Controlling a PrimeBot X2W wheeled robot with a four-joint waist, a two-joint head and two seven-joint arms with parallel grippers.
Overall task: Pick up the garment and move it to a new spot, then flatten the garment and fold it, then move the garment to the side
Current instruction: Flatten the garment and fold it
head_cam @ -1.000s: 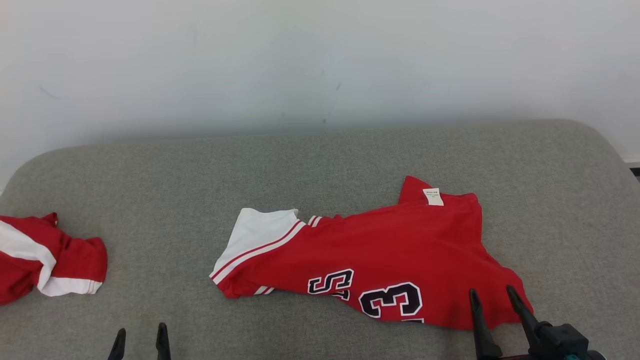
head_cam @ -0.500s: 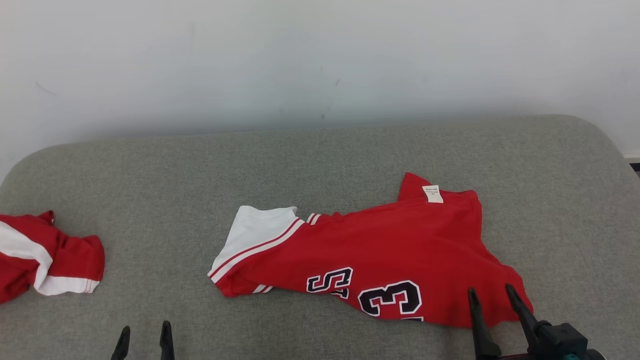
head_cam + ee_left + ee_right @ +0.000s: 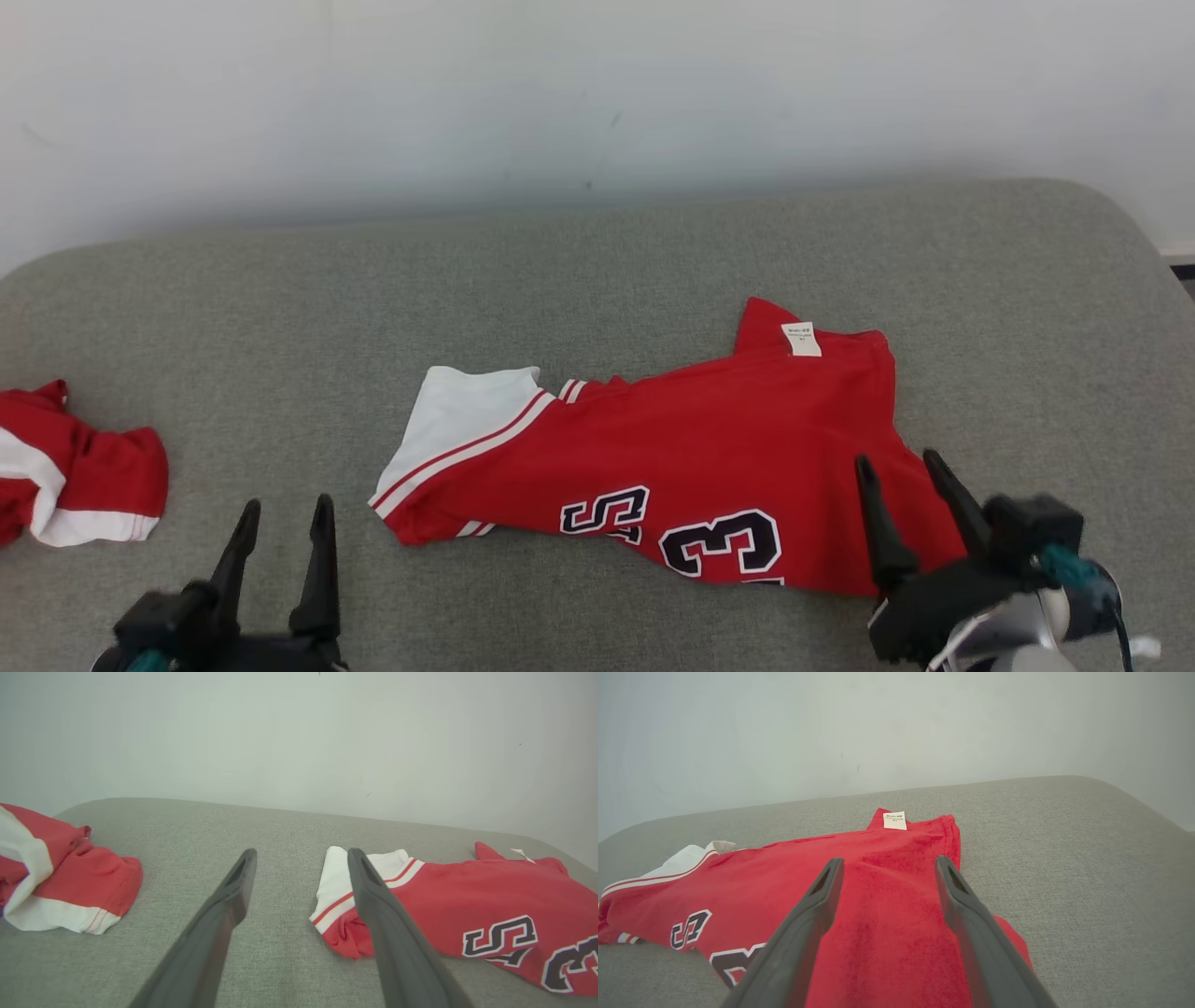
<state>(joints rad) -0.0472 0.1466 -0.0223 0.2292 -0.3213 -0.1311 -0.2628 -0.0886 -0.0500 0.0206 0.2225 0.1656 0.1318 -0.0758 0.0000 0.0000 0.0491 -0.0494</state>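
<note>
A red jersey (image 3: 691, 448) with a white sleeve, dark numerals and a small white label (image 3: 802, 339) lies partly folded on the grey cushioned surface (image 3: 597, 271), right of centre. It also lies ahead in the left wrist view (image 3: 467, 905) and the right wrist view (image 3: 878, 896). My right gripper (image 3: 894, 465) is open, its fingers raised over the jersey's near right corner, holding nothing. My left gripper (image 3: 285, 511) stands open at the lower left, above bare cushion, left of the white sleeve (image 3: 355, 877).
A second crumpled red and white garment (image 3: 70, 471) lies at the far left edge, also in the left wrist view (image 3: 56, 886). A pale wall (image 3: 597, 103) rises behind the cushion. The cushion's rounded right edge (image 3: 1158, 280) falls away at the right.
Both grippers have risen further into the head view, the right one advancing over the jersey's corner. The whole picture has shifted as the camera tilted. The garments lie as before.
</note>
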